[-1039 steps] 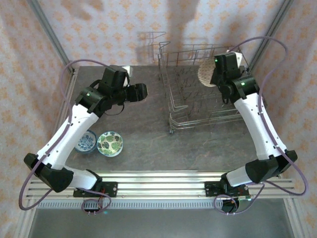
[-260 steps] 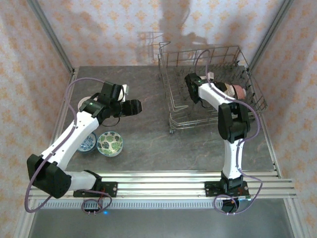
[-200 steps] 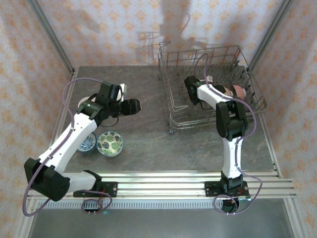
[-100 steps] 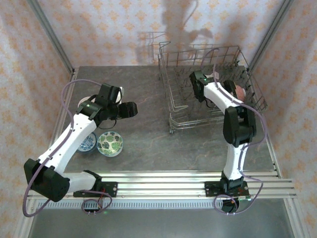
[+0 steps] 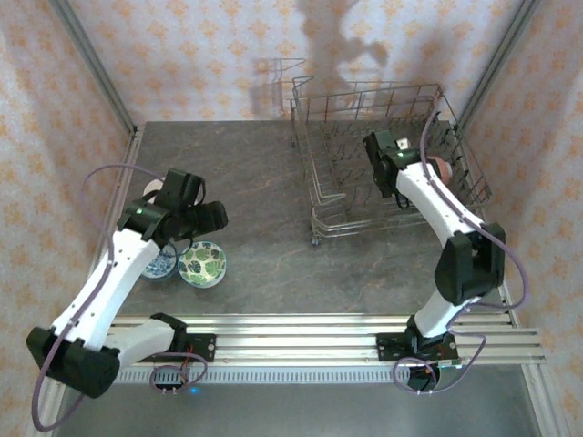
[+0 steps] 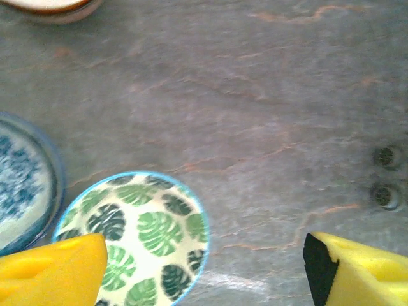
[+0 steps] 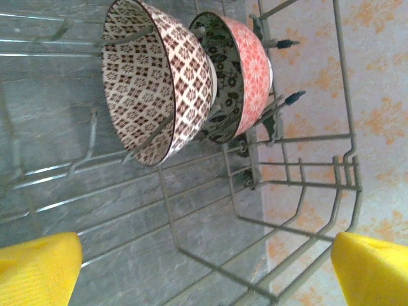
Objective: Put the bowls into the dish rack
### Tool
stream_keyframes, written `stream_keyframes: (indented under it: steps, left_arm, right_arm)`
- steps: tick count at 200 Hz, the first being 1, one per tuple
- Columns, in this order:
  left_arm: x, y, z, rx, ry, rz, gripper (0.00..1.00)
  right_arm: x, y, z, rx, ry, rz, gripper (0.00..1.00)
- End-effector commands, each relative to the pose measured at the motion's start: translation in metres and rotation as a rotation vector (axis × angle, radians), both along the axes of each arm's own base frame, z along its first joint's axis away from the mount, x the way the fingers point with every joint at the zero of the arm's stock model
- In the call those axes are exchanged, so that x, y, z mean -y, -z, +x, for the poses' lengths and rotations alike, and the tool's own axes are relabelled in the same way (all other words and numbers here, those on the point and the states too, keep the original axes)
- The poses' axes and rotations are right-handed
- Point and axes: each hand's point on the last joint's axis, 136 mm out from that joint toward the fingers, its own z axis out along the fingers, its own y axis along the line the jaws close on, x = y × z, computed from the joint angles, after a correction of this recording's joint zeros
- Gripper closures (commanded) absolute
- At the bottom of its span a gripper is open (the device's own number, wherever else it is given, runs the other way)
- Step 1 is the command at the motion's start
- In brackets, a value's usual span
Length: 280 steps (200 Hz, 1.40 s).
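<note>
Left gripper (image 6: 204, 268) is being held wide open above the green leaf bowl (image 6: 137, 239), apparently so its rim can be straddled. Right gripper (image 7: 204, 271) is being held open and empty inside the dish rack (image 5: 364, 226), where the brown-white bowl (image 7: 150, 89) and pinkish bowl (image 7: 245, 76) are being propped on edge by tines.

Losing most of the blue-white bowl (image 6: 22, 185) off the left edge of the left wrist view, just left of the left gripper (image 6: 204, 271). Covering the near rim of the green leaf bowl (image 6: 150, 233) with a yellow fingertip (image 6: 54, 271). Catching only a sliver of a brown-rimmed bowl (image 6: 48, 5) far ahead. Ahead of the right gripper (image 7: 207, 274), tucking the pinkish bowl (image 7: 248, 70) half behind the brown-white bowl (image 7: 159, 89); cropping the dish rack (image 7: 299, 169) at the left, top and bottom.
</note>
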Motion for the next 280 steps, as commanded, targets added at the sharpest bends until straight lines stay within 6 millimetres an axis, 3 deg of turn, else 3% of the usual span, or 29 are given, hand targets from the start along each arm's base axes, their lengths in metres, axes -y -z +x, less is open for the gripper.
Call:
stream_keyframes:
  steps: [1, 26, 71, 119, 173, 280]
  left_arm:
    - [-0.034, 0.030, -0.033, -0.137, -0.116, 0.084, 0.17]
    - [-0.042, 0.054, -0.047, -0.212, -0.163, 0.059, 0.17]
    - [-0.050, 0.090, -0.052, -0.353, -0.209, 0.073, 0.16]
    - [-0.052, 0.104, -0.044, -0.415, -0.192, 0.095, 0.19]
    - [-0.043, 0.121, -0.041, -0.485, -0.145, 0.067, 0.31]
    - [-0.025, 0.127, -0.038, -0.476, -0.116, -0.038, 0.56]
  right_arm:
    - [-0.013, -0.005, -0.022, 0.017, -0.008, 0.137, 0.01]
    - [-0.027, -0.007, -0.033, 0.020, -0.033, 0.243, 0.01]
    - [-0.041, -0.008, -0.040, 0.007, -0.049, 0.329, 0.01]
    - [-0.049, 0.002, -0.039, -0.011, -0.046, 0.378, 0.00]
    - [-0.050, 0.013, -0.043, -0.032, -0.040, 0.387, 0.00]
    - [-0.052, 0.004, -0.047, 0.005, -0.059, 0.414, 0.00]
